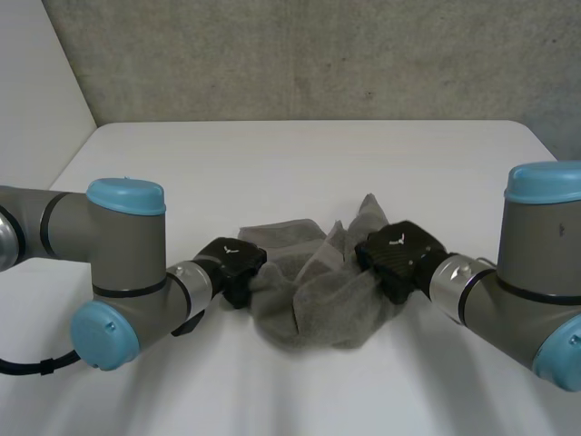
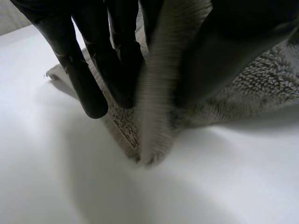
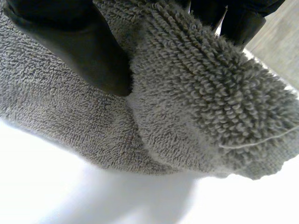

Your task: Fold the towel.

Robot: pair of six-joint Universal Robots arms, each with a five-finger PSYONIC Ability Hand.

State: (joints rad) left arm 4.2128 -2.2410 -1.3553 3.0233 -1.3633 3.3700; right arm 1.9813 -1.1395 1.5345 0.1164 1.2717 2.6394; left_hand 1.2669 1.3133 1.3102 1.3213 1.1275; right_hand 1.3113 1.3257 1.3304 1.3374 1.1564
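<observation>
From above, a grey towel (image 1: pixel 313 295) lies bunched on the white table (image 1: pixel 272 163), between the left hand (image 1: pixel 234 265) and the right hand (image 1: pixel 398 254). At the left wrist, fingers (image 2: pixel 88 70) and thumb (image 2: pixel 224 46) pinch a raised fold of it. At the right wrist, thumb and fingers clamp a thick bulge of towel.

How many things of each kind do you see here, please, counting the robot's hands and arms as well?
towel: 1
hands: 2, left hand and right hand, each pinching the towel
arms: 2, left arm and right arm
table: 1
Total: 6
</observation>
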